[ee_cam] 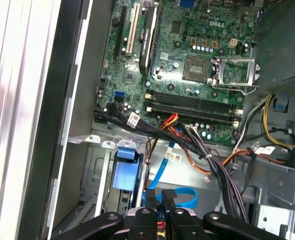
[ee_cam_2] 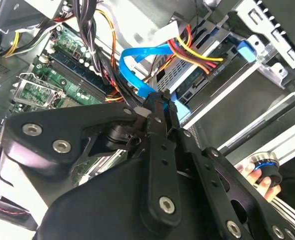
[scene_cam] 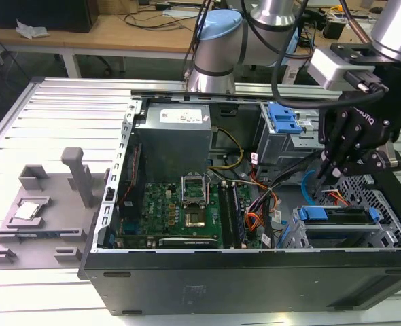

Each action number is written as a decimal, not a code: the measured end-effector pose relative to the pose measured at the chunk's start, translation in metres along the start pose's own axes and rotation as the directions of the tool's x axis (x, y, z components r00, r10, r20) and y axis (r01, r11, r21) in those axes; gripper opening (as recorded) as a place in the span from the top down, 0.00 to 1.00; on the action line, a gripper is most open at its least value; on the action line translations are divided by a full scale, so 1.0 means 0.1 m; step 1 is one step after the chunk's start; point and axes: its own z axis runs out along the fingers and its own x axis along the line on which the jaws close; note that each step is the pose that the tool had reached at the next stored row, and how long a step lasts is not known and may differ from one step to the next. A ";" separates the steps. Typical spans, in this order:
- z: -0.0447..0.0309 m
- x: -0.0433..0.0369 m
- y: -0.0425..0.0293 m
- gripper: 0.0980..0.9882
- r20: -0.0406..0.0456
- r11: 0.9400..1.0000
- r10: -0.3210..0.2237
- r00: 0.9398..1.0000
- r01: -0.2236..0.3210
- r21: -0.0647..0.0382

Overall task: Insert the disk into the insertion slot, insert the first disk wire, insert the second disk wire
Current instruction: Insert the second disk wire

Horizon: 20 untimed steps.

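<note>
Clenched with the gripper (ee_cam_2: 160,100), fingertips pressed nearly together, on the second disk wire (ee_cam_2: 145,51), near what seems its free end. Judged so from both wrist views, with blue cable coming out on either side of the fingers. The plug itself is not to be made out. Hanging low over the near corner of the case (scene_cam: 255,285) at the exterior view's right, just above the disk (scene_cam: 338,217).

Just beyond the fingertips, coming to the disk itself: laid flat inside the insertion slot (scene_cam: 389,216), along the near edge of the case, with blue carrier tabs at both ends. Probably seated fully, though not possible to confirm. Reaching its back edge, the first disk wire (ee_cam_2: 197,56), seemingly plugged in already. Farther toward the middle of the case, the motherboard (scene_cam: 173,207), well apart from the work.

Possible to go wrong in several ways:
- Slipping of the thin glossy cable between the fingers, because of so small a grip.
- Meeting the socket with a tilted plug, and so jamming or bending it.
- Catching the blue loop on the neighbouring bundle, and so pulling the first plug loose.

Very little free room in this corner for any correction.
</note>
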 end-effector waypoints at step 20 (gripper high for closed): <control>0.014 0.259 0.015 0.93 0.000 1.000 0.000 1.000 0.000 0.000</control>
